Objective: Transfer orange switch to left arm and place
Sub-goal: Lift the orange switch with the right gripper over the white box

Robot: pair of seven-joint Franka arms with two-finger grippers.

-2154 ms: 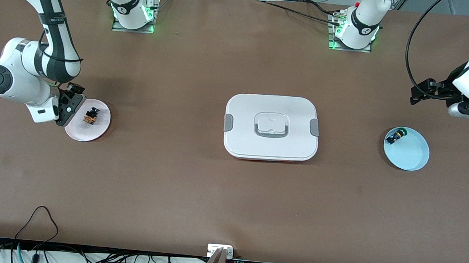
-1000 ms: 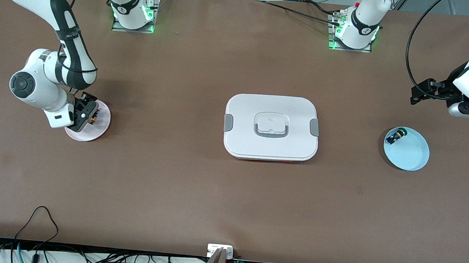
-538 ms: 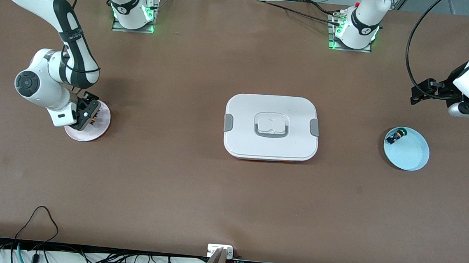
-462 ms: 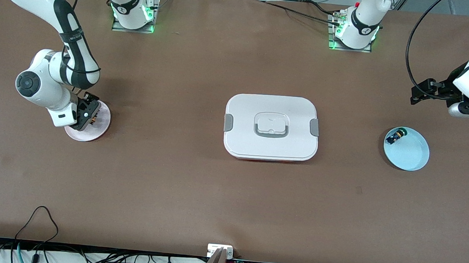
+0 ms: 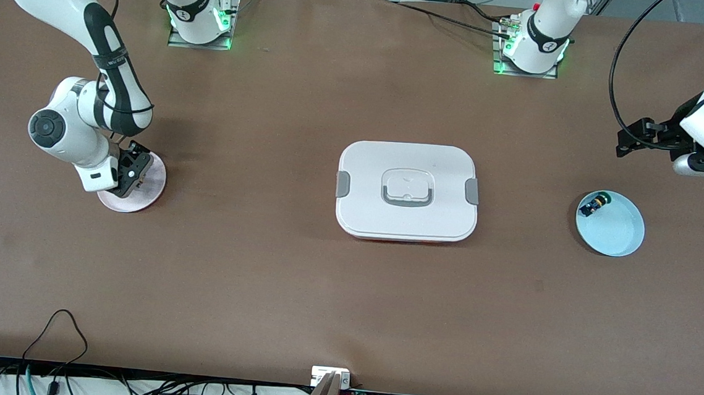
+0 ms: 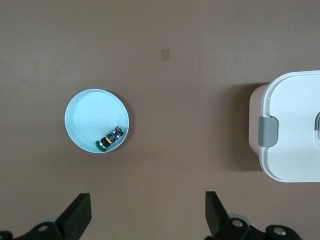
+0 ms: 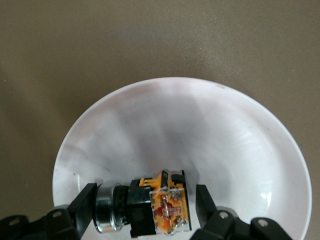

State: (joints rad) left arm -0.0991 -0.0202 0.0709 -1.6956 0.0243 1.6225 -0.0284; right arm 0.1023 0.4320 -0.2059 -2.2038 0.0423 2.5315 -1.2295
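The orange switch (image 7: 150,207) lies on its side in the pale pink plate (image 7: 200,125), silvery end toward one finger. My right gripper (image 7: 145,202) is down in that plate (image 5: 149,188), its fingers on either side of the switch. One finger touches the silvery end and a thin gap shows at the other. In the front view the right gripper (image 5: 129,176) hides the switch. My left gripper (image 5: 631,143) hangs open and waits over bare table beside the light blue plate (image 5: 619,233). The white box (image 5: 407,192) sits mid-table between the two plates.
A small black piece with blue and yellow-green parts (image 5: 594,205) lies in the blue plate (image 6: 85,112). The box's grey latch (image 6: 267,131) shows in the left wrist view. Cables run along the table edge nearest the front camera.
My right arm has come down over the pink plate, and its fingers have narrowed around the orange switch. The left arm has not moved.
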